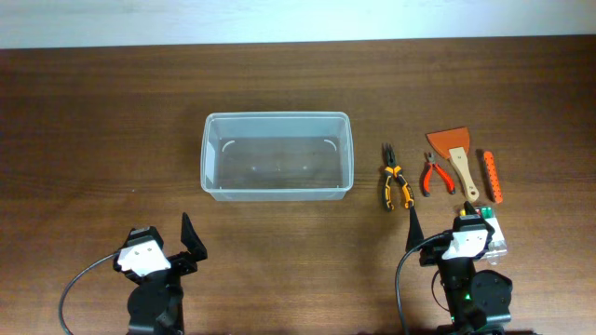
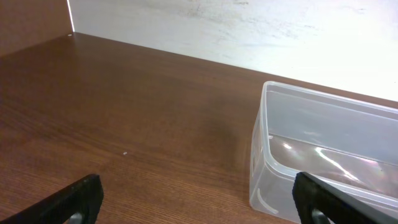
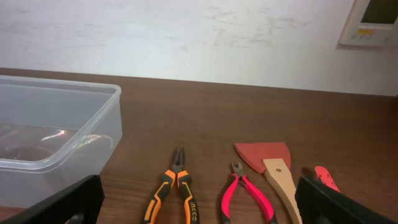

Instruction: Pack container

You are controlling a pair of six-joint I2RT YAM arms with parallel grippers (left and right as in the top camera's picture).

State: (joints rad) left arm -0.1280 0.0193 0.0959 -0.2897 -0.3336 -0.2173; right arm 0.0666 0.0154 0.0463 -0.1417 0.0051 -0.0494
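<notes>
Right gripper [image 3: 199, 186] and left gripper [image 2: 198, 186] both released, empty. Orange pliers [image 3: 176, 176] lay just far of right gripper, long axis near-far; container [image 1: 277, 168] to their left.

Clear container [image 2: 323, 155] sits near the middle of the brown worktop [image 2: 137, 124], seemingly empty; the left tool [image 2: 199, 202] has its fingers [image 2: 78, 198] spread wide.

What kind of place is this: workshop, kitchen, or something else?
Probably an indoor robot workbench, not a kitchen: a wooden table, a clear container, and orange-and-black pliers and a scraper laid in a row beside it.
</notes>
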